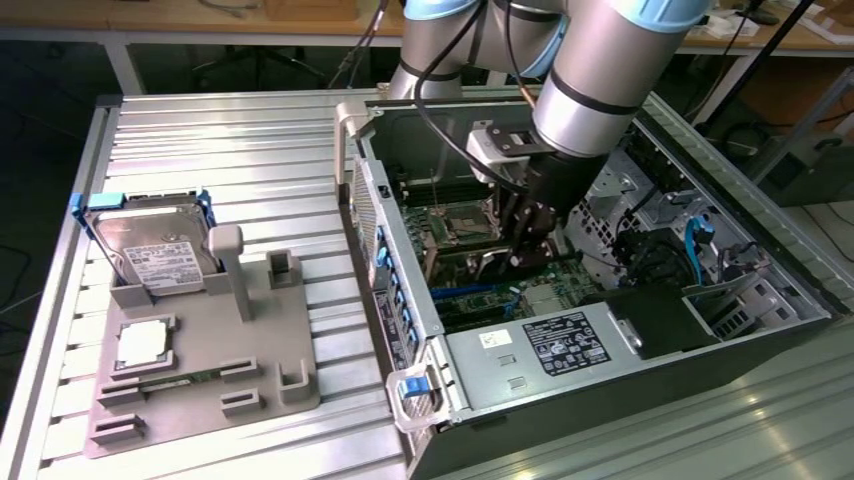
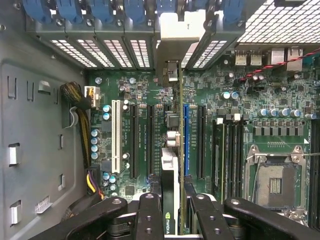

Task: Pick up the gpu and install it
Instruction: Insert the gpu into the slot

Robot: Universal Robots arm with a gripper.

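Note:
Inside the open computer case [image 1: 400, 300], my gripper [image 1: 531, 240] reaches down over the motherboard [image 1: 467, 300]. In the wrist view my gripper [image 2: 175, 216] is shut on the gpu [image 2: 171, 170], which I see edge-on as a thin card running away from the fingers [image 2: 150, 215]. The card's silvery end bracket [image 2: 172, 37] lies against the rear slot openings of the case. The card hangs between a black slot [image 2: 152, 140] and the blue slot [image 2: 186, 140]. Whether its edge sits in a slot I cannot tell.
On the table at the exterior view's left, a grey fixture [image 1: 274, 385] holds a hard drive [image 1: 160, 255], a processor chip [image 1: 144, 343] and a green memory stick [image 1: 180, 378]. Around the gripper are case walls, the power supply [image 1: 567, 340], memory modules [image 2: 227, 150] and the processor socket [image 2: 275, 182].

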